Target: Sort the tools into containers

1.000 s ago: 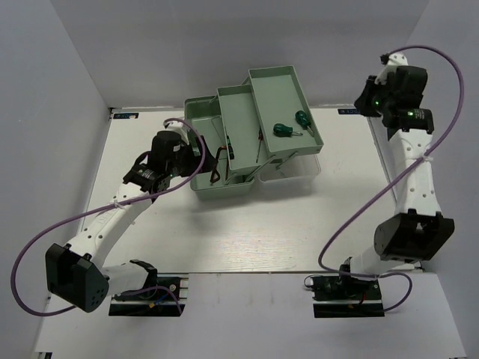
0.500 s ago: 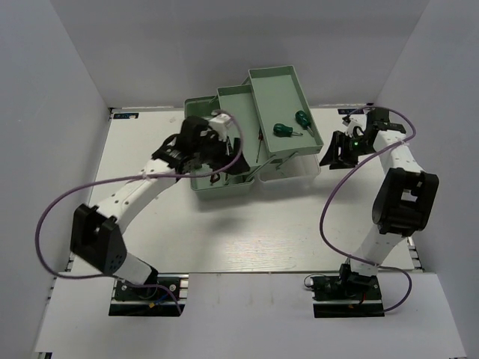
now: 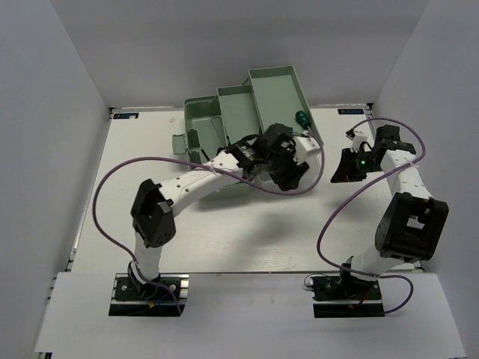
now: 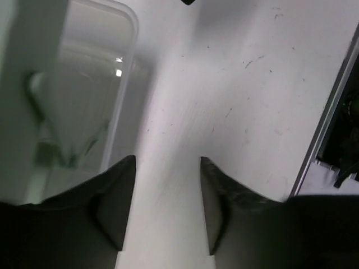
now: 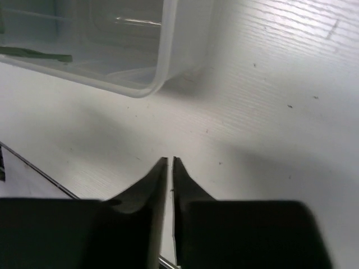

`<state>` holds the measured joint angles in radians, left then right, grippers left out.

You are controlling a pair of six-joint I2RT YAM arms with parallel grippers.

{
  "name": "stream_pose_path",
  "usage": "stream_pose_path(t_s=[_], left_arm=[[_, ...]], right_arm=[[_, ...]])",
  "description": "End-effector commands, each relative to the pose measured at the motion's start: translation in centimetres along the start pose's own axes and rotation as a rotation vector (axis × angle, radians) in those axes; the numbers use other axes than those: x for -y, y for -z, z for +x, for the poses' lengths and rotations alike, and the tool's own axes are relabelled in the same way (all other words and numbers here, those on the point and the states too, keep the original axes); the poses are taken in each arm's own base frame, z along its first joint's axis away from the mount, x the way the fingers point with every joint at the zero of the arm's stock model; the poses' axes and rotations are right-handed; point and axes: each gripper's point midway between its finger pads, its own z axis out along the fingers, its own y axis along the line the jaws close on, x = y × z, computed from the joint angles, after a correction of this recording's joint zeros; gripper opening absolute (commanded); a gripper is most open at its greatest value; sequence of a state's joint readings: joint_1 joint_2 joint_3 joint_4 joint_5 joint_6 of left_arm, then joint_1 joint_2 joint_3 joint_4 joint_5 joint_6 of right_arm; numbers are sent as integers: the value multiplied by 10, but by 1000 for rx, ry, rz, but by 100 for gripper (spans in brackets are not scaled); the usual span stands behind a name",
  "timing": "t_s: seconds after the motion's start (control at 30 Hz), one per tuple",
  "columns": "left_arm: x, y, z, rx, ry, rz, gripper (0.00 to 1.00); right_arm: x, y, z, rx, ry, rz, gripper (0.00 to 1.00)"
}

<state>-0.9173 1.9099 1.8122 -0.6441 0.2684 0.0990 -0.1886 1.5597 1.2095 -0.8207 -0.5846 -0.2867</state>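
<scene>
The pale green toolbox (image 3: 200, 114) stands at the back with its tiers folded out. A green-handled screwdriver (image 3: 302, 117) lies in the upper right tray (image 3: 275, 84). My left arm lies across the box and hides the other tools. My left gripper (image 3: 293, 173) is open and empty; in the left wrist view (image 4: 168, 162) it hangs over bare table just right of the translucent bin (image 4: 95, 78). My right gripper (image 3: 344, 170) is shut with nothing between the fingers, low over the table (image 5: 170, 160), near the bin's corner (image 5: 147, 67).
White walls close in the table (image 3: 247, 232) at the back and both sides. A dark rail (image 4: 336, 129) runs along the table edge at the right of the left wrist view. Purple cables loop off both arms.
My left arm has swung right across the toolbox, its gripper now at the box's right front. My right gripper came down from high up to low over the table beside the bin.
</scene>
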Motion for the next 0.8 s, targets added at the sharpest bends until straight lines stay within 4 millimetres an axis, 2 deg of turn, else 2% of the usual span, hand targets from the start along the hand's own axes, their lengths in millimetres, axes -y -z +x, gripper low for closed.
stream_pose_path(t_s=[0.0,0.07,0.1,0.13,0.2,0.3,0.33,0.4,0.43,0.57,0.63,0.67,0.7,0.77], left_arm=[[17,-13,-10,-20,-120,-50,63],[14,-31,-7,-47,-153,-114,74],[13,-37,-1,-66,-160,-142,76],[8,-42,-6,-46,-169,-186,77],[2,-49,-10,-32,-186,-237,83],[-8,-57,-20,-8,-207,-280,84],[-17,-65,-13,-31,-206,-324,84],[-26,-66,-12,-39,-215,-373,84],[-35,-68,-3,-66,-215,-425,84],[-42,-75,2,-70,-224,-453,84],[-41,-86,16,-104,-226,-435,79],[-39,-87,17,-103,-226,-424,78],[-37,-94,27,-125,-227,-400,72],[-35,-95,32,-134,-227,-388,62]], right_arm=[[7,12,5,8,36,31,21],[11,16,6,14,21,43,36],[11,17,6,16,18,44,41],[13,18,7,14,4,48,43],[14,20,9,16,-3,44,45],[13,22,11,15,-4,36,46],[12,24,11,21,-3,35,46],[12,25,11,28,-4,31,46],[11,25,12,26,-7,28,46],[11,24,18,19,-20,17,46],[9,22,21,16,-24,10,46],[8,22,21,19,-29,5,46],[8,22,21,17,-31,4,46],[8,21,20,20,-31,2,46]])
